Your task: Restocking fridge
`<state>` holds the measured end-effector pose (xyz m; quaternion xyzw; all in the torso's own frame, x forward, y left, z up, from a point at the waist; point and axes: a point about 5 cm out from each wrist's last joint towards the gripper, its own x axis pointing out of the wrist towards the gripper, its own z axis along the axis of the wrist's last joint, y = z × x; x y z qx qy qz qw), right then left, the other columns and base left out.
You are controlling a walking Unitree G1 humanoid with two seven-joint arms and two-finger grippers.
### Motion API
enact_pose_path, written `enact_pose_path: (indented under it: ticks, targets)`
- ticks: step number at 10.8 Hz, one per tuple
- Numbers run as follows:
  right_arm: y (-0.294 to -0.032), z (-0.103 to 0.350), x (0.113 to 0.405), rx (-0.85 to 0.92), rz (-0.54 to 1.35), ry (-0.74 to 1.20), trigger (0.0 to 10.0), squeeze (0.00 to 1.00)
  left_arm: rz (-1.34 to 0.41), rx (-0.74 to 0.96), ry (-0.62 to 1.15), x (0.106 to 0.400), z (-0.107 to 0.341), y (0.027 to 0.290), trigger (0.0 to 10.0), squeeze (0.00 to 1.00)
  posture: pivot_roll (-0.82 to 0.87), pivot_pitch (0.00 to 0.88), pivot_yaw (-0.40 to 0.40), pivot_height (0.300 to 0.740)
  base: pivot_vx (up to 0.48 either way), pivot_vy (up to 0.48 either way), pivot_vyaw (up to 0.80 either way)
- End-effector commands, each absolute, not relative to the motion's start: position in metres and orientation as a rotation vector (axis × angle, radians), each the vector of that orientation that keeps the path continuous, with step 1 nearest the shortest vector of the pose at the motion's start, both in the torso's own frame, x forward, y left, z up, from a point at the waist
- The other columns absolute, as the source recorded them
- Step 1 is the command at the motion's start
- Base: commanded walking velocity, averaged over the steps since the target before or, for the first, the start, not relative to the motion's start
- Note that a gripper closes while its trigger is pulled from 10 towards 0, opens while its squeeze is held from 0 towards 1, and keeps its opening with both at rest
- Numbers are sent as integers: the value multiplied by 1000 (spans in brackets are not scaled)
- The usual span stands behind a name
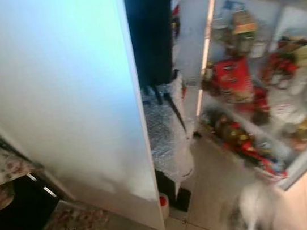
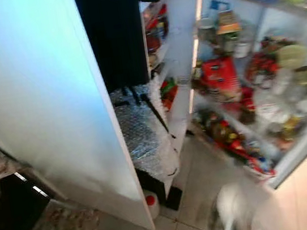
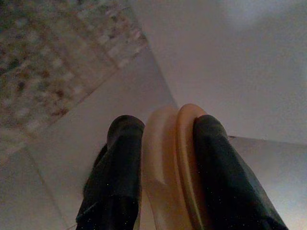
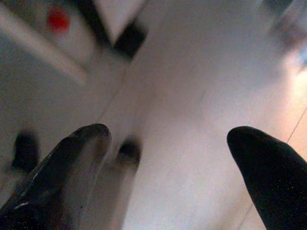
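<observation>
While the fridge stands open, its door shelves crowded, the left gripper pinches a smooth round orange lid low over the tiled floor; the right gripper hangs spread, empty.

Fridge standing open, orange disc being held low

The fridge door, a broad white panel, is swinging wide at nine o'clock, while the door shelves at three o'clock are showing blurred jars, bottles and red packets. At seven o'clock the orange disc-shaped item is sitting edge-on, pinched between the left gripper's black fingers, above pale floor tiles.
</observation>
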<state>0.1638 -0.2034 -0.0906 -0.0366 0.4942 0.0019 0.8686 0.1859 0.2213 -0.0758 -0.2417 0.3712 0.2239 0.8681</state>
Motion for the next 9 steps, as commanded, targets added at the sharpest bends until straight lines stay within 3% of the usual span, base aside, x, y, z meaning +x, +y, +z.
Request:
enact_pose_path:
  ticks: [1,6,8,9]
  targets:
    - [-208,-91,162,-78,-28,1047,10000,0,475,-488,816,178,-80,224,10000,0,-34,0,16,740,0,0,0]
    - [-199,-92,161,-59,17,1034,10000,0,476,-439,818,173,-80,229,10000,0,-46,0,21,740,0,0,0]
    - [-203,-90,166,-95,12,1013,10000,0,485,-431,821,170,-81,230,10000,0,-43,0,19,740,0,-326,0]
    - [-205,-88,167,-152,23,1012,10000,0,481,-431,825,170,-82,230,10000,0,-39,0,18,740,0,-315,800]
